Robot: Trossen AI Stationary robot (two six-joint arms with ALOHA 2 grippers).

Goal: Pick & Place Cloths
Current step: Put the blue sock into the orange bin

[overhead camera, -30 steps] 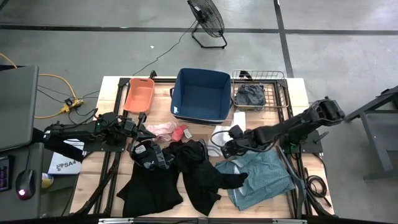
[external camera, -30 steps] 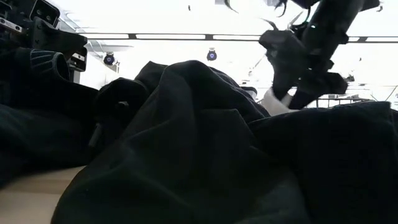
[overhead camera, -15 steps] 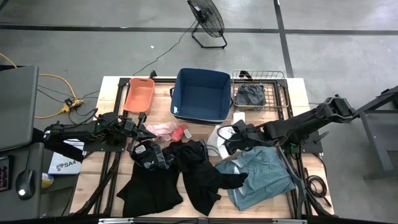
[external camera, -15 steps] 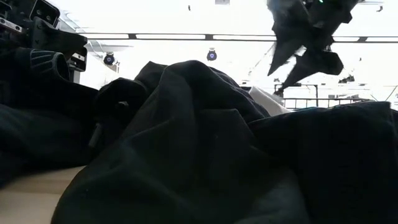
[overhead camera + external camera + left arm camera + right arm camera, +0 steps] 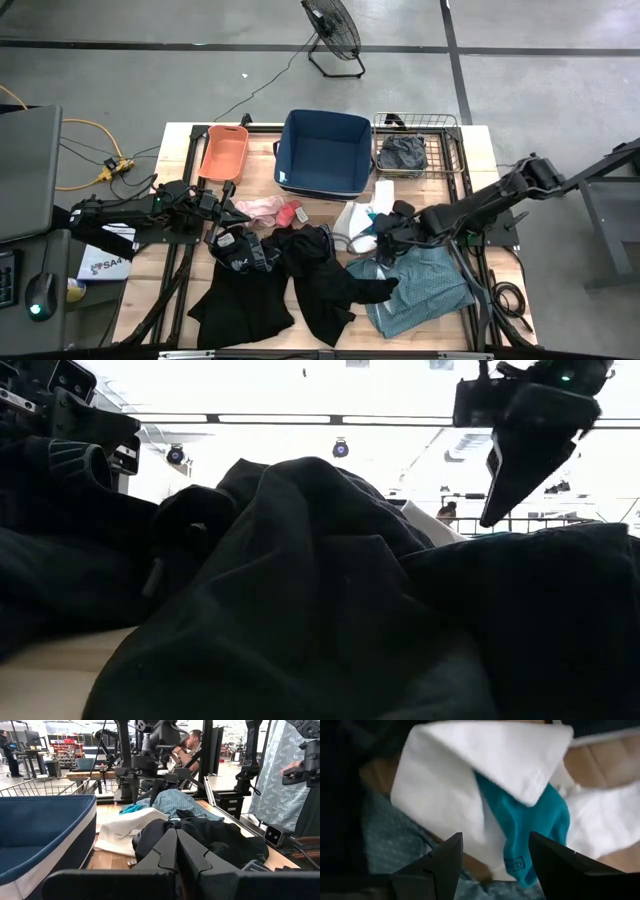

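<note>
My right gripper (image 5: 384, 231) (image 5: 492, 865) hangs open above a white cloth (image 5: 356, 218) (image 5: 470, 775) and touches nothing. A teal-blue piece (image 5: 530, 830) (image 5: 373, 212) shows under the white cloth's folded edge. A teal-grey shirt (image 5: 420, 285) lies flat toward the near right. Black garments (image 5: 320, 275) lie heaped at the near middle, beside a grey-patterned piece (image 5: 245, 250). Small pink (image 5: 262, 207) and red (image 5: 292, 213) pieces lie by the navy bin. My left gripper (image 5: 224, 196) (image 5: 176, 851) waits shut at the table's left, near the pink piece.
Along the far edge stand an orange bin (image 5: 223, 152), a navy bin (image 5: 323, 190) and a wire bin (image 5: 440, 125) with a dark cloth (image 5: 402, 152) in it. In the low view black cloth (image 5: 300, 590) fills the foreground. A person (image 5: 192, 742) sits beyond the table.
My right gripper has risen off the white cloth and drawn a little toward the table's right. The white cloth now lies spread wider toward the far edge, with one edge folded over, and the teal-blue piece beneath it has come into sight.
</note>
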